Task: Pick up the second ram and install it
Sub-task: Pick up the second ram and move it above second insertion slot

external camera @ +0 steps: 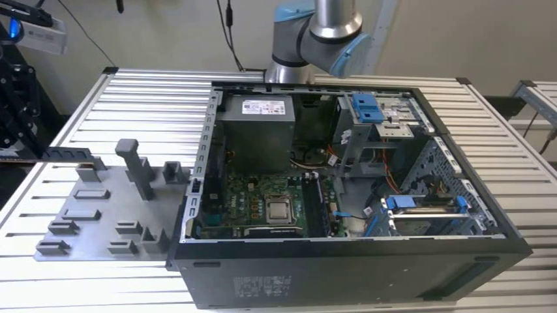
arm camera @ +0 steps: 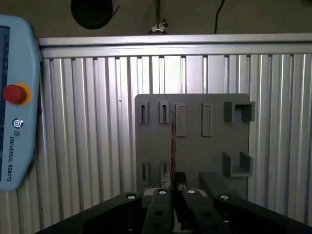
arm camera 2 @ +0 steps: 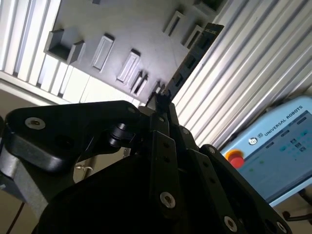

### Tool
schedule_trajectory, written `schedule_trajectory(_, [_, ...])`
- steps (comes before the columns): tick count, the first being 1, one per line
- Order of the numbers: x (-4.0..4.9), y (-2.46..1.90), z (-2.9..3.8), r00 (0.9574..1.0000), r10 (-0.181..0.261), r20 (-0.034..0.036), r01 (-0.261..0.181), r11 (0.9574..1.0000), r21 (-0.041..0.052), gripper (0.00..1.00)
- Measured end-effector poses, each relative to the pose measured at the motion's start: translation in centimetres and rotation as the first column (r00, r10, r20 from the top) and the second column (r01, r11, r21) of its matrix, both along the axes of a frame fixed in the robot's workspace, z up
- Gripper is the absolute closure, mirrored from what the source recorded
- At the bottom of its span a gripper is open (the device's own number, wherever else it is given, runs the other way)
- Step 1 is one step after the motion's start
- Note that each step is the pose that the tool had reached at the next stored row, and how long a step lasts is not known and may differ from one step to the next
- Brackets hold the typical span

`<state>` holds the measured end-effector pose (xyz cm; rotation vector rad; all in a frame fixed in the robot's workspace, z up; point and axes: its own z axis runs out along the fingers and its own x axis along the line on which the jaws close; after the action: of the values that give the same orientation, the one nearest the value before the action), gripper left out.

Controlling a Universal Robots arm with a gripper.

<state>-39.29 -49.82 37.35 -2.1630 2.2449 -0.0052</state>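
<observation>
Dark second ram (arm camera 2: 190,61), grey tray (arm camera: 192,151), white ribbed table (external camera: 130,98), black case (external camera: 348,274), green motherboard (external camera: 252,202), red button (arm camera: 13,93)

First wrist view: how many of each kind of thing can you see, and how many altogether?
ram: 1
gripper: 1
tray: 1
pendant: 1
table: 1
Total: 5

The bench (external camera: 130,98) is ribbed bare metal, faintly shiny. The tray (external camera: 109,208) is matt grey plastic; the memory stick (arm camera 2: 189,59), a dark matt board.
</observation>
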Motion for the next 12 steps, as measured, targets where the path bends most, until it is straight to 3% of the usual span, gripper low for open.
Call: schedule_trajectory(12, [0.00, 0.00, 0.70, 1.0000, 0.000, 0.0000, 0.000, 1.0000, 0.0000, 0.86])
